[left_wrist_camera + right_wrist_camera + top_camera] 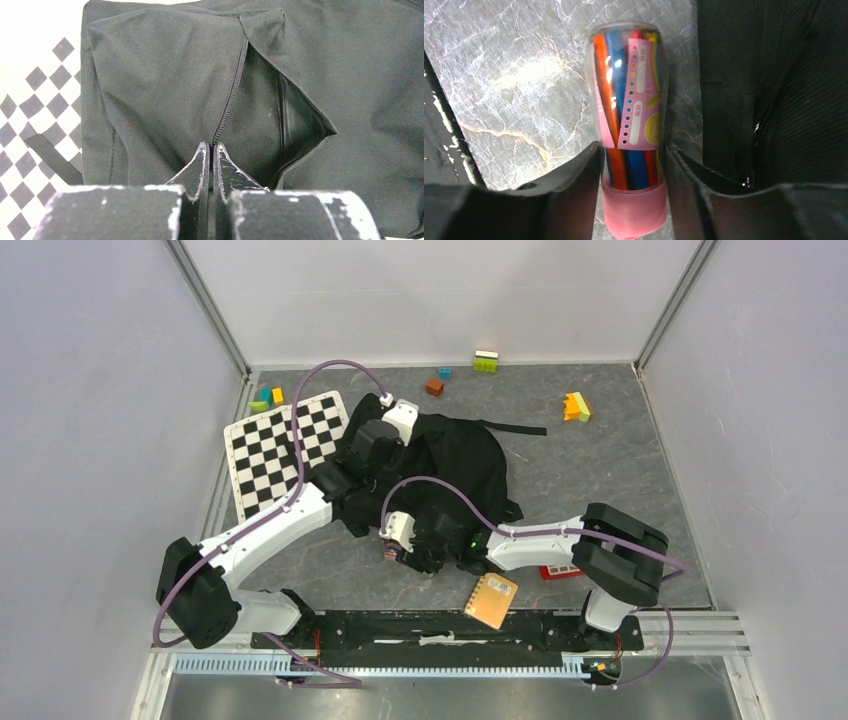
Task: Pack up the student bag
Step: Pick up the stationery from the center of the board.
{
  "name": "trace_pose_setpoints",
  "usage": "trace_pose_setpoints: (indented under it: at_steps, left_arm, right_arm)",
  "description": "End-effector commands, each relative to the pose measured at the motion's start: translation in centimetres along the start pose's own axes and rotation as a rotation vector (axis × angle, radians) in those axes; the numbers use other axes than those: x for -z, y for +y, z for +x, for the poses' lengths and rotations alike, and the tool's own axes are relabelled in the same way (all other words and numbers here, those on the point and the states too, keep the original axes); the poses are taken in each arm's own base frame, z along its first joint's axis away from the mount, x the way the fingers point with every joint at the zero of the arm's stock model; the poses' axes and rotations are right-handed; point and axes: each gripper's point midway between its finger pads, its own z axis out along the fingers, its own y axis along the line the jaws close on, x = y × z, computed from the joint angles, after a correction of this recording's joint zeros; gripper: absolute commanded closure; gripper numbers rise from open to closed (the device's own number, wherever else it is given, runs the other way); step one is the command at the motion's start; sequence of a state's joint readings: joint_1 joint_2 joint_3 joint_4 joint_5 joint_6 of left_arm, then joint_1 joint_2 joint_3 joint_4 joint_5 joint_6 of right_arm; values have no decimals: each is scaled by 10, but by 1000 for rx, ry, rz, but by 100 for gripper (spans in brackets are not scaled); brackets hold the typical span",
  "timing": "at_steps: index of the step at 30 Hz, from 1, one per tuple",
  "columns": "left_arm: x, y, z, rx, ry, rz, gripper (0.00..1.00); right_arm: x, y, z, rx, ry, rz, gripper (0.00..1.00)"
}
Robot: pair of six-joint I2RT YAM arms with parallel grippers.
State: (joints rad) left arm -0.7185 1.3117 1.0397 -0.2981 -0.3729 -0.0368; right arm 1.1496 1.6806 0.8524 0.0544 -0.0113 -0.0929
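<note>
Student bag (470, 465): large, black, soft fabric, one zipped pocket gaping. It lies mid-worktop (620, 470), its edge against the one checkerboard (280, 445). My left claw (213, 146) is clenched at the bag's pocket zipper; whether it pinches anything I can't tell. My right claw (633, 150) grasps one pen tube (629, 90) just beside the bag. One orange notebook (490, 600) lies near the bag. The worktop is grey marbled, the walls (450, 300) white.

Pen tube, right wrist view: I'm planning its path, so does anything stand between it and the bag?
Nothing visible does. The pen tube lies on bare table between the right jaws, the bag directly beside it. The bag's pocket gapes open, nothing across its mouth.
</note>
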Motion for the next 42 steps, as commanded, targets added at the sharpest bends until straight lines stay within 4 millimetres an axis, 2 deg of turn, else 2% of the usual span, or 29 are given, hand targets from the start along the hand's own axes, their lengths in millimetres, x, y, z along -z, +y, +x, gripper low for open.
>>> trace_pose_setpoints:
  at_steps: [1,3,6,9,10,13,16,21,23,29,33,39,42]
  left_arm:
    - [19,7,-36,49,-117,12,98]
    - [21,10,-38,54,-120,6,98]
    - [20,7,-36,62,-114,20,98]
    - [18,5,-39,68,-97,25,98]
    - [18,5,-42,70,-95,23,98]
    - [18,9,-47,66,-82,14,98]
    - [23,12,-52,74,-85,11,98]
    - [24,11,-41,111,-60,28,98]
    - [22,11,-34,111,-48,28,98]
    - [19,5,-20,125,-59,57,98]
    - [17,-1,-18,142,-54,81,98]
    - [15,0,-12,136,-38,70,98]
    - [15,4,-11,128,-37,50,98]
  right_arm:
    - [-6,5,11,-62,-36,6,52]
    - [-5,7,9,-79,-68,7,63]
    - [3,12,-10,-67,-114,-2,78]
    - [17,5,-28,-50,-142,44,97]
    - [23,3,-32,-51,-151,57,100]
    - [45,-7,-45,-73,-183,103,100]
    - [66,-6,-57,-122,-202,89,100]
    - [102,-7,-68,-194,-218,78,100]
    - [116,-15,-69,-234,-232,97,100]
    - [148,-59,-83,-367,-286,193,100]
    - [149,-85,-87,-438,-275,233,100]
    - [141,-121,-107,-529,-290,243,100]
    - [133,-129,-115,-585,-273,197,100]
